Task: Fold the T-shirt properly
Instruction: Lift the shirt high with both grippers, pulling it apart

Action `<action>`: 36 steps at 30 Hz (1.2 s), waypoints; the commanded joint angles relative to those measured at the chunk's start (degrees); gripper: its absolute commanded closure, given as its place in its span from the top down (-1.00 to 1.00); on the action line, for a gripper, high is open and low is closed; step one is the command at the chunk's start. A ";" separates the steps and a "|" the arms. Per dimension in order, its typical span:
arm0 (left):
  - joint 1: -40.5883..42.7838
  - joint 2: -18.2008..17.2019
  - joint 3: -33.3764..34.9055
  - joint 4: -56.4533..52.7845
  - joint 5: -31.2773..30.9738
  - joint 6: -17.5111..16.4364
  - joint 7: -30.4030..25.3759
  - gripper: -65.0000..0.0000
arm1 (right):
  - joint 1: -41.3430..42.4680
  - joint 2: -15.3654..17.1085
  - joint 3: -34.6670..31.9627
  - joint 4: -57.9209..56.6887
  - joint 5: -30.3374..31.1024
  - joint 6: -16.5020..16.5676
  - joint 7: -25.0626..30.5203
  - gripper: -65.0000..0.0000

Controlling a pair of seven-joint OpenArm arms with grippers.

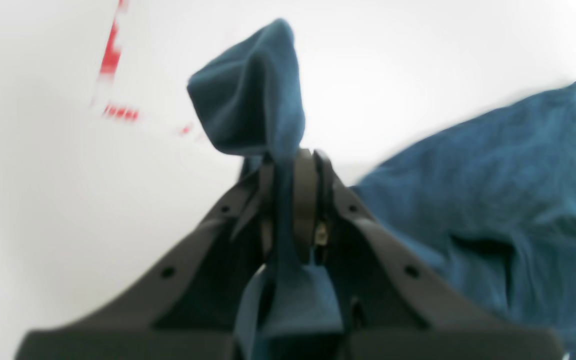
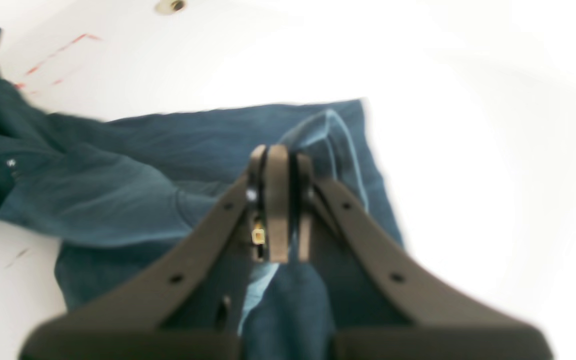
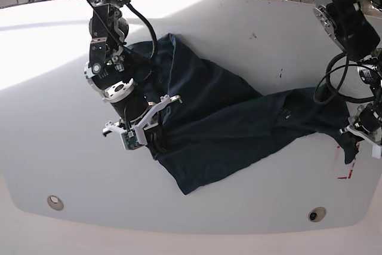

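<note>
The dark navy T-shirt (image 3: pixel 221 123) lies crumpled across the white table, stretched between my two arms. My right gripper (image 3: pixel 156 138), on the left of the base view, is shut on a fold of the shirt's edge; its wrist view shows the jaws (image 2: pixel 280 150) pinched together on cloth, with the T-shirt (image 2: pixel 133 200) spread beneath. My left gripper (image 3: pixel 350 147), at the far right, is shut on the other end. In the left wrist view the gripper (image 1: pixel 293 155) has a bunch of cloth (image 1: pixel 253 90) sticking out past its tips, and the rest of the T-shirt (image 1: pixel 493 165) trails to the right.
Red tape marks (image 3: pixel 345 177) lie on the table (image 3: pixel 239 28) near the left gripper and show in the left wrist view (image 1: pixel 110 55). Two round holes (image 3: pixel 55 202) (image 3: pixel 316 214) sit near the table's curved front edge. Cables and stands run behind the table.
</note>
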State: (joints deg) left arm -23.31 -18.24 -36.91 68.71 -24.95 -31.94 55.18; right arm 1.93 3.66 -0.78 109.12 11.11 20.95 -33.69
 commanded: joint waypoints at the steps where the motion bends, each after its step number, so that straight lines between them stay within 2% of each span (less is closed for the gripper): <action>1: -3.20 0.09 -1.12 6.94 -1.20 2.89 1.66 -1.00 | 4.00 1.83 0.91 0.90 0.80 -0.07 1.65 -1.00; 8: -6.45 2.11 -1.20 17.67 -1.20 6.05 4.73 -1.00 | 10.59 5.88 1.00 -0.77 0.80 -0.07 1.65 -0.99; 18: -15.77 2.11 -1.12 18.81 -1.03 6.93 4.73 -1.00 | 22.64 10.45 1.00 -5.60 0.80 -0.07 1.65 -1.00; 23: -21.04 2.11 -1.12 19.16 -0.85 7.46 4.73 -1.00 | 28.88 11.15 1.00 -7.89 0.80 0.02 1.65 -1.00; 27: -25.96 2.02 -1.03 19.34 -1.12 10.54 4.73 -1.00 | 35.21 12.91 1.00 -10.88 0.80 0.02 1.65 -1.00; 31: -31.50 2.02 -0.94 19.34 -0.85 11.94 4.91 -1.00 | 42.15 14.05 0.91 -15.01 0.80 0.19 1.65 -1.00; 36: -37.83 2.02 -0.59 18.81 -0.76 13.79 4.91 -1.00 | 50.51 14.05 0.91 -19.93 0.36 2.57 1.65 -1.00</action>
State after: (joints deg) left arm -56.95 -15.44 -37.85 86.91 -24.91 -18.90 62.15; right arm 45.84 17.17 -0.32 90.65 12.03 23.05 -33.74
